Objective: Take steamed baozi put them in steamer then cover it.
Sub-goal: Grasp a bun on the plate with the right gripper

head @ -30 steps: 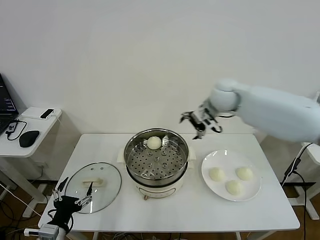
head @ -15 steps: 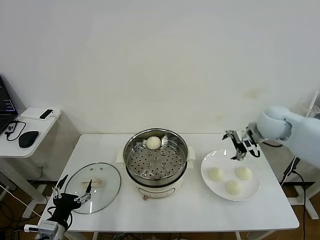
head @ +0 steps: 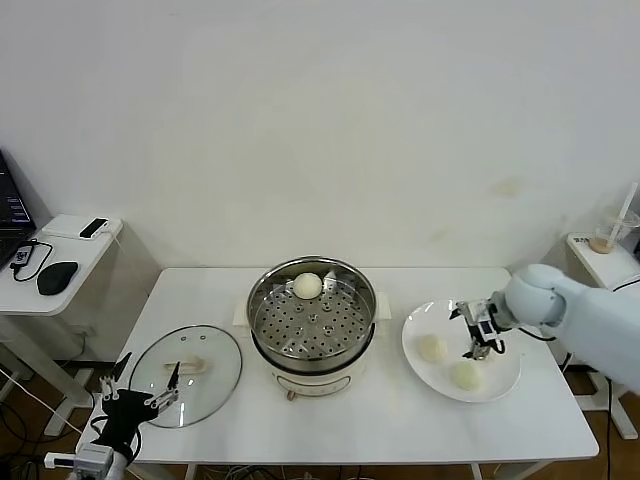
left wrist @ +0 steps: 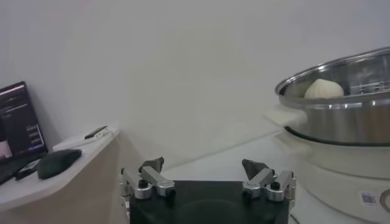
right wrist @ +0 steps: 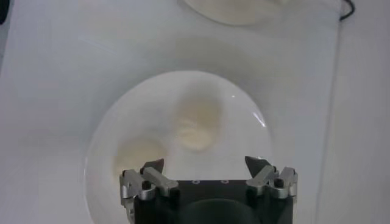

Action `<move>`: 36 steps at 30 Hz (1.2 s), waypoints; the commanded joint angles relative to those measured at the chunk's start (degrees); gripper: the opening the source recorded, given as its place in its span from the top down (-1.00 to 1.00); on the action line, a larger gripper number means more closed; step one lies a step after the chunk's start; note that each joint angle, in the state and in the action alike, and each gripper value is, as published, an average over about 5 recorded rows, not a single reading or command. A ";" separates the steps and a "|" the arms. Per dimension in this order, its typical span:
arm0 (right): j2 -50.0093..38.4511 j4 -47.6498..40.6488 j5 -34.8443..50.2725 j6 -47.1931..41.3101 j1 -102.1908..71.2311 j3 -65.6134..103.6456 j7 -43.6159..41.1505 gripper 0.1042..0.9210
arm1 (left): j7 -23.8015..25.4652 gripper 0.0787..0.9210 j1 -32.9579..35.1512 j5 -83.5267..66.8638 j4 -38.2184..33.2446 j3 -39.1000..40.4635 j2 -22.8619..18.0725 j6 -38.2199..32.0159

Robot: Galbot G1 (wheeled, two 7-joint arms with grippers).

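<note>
The steamer (head: 313,325) holds one steamed baozi (head: 308,286) on its tray; no writing is legible. Left of the steamer lies the cover (head: 187,373), with the left gripper (head: 138,397) spread wide beside it. Right of the steamer, the right gripper (head: 478,325) hangs wide over the plate (head: 420,365), buns beneath.

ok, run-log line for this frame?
right gripper: open, over plate, above a bun | left gripper: open, parked by lid | steamer: uncovered, one bun inside
</note>
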 commanded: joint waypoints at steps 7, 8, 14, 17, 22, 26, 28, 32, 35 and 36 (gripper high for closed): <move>9.36 -9.55 -1.59 -0.56 -6.01 3.68 0.50 -0.76 | -0.03 -0.77 -0.36 0.08 0.56 -0.33 0.03 -0.12; 9.80 -10.01 -1.77 -0.52 -6.00 3.72 0.56 -0.76 | -0.02 -0.77 -0.39 0.08 0.57 -0.35 0.06 -0.12; 11.81 -12.50 -2.64 -0.62 -6.04 3.84 0.63 -0.76 | 0.03 -0.77 -0.42 0.00 0.73 -0.52 0.24 -0.11; 12.08 -12.99 -3.02 -0.79 -6.08 3.77 0.45 -0.76 | 0.03 -0.77 -0.40 -0.04 0.75 -0.52 0.21 -0.11; 12.31 -13.66 -3.36 -0.83 -6.10 3.76 0.31 -0.75 | 0.02 -0.77 -0.45 -0.03 0.71 -0.46 0.08 -0.11; 12.77 -14.41 -3.26 -0.75 -6.26 3.99 0.42 -0.65 | 0.04 -0.77 -0.34 -0.07 0.49 -0.50 0.04 -0.11; 12.92 -14.59 -3.22 -0.71 -6.29 4.01 0.34 -0.58 | 0.04 -0.77 -0.23 -0.09 0.35 -0.61 0.06 -0.11; 12.94 -14.35 -3.04 -0.91 -5.89 4.04 -0.10 -0.38 | 0.01 -0.77 -0.12 -0.13 0.22 -0.85 0.08 -0.10; 12.42 -13.78 -2.80 -1.02 -4.75 3.73 -1.09 -0.24 | 0.02 -0.77 -0.08 -0.15 0.10 -0.89 0.01 -0.08; 12.13 -13.52 -2.72 -1.01 -4.13 3.56 -1.67 -0.21 | 0.03 -0.77 -0.07 -0.15 0.05 -0.88 -0.02 -0.08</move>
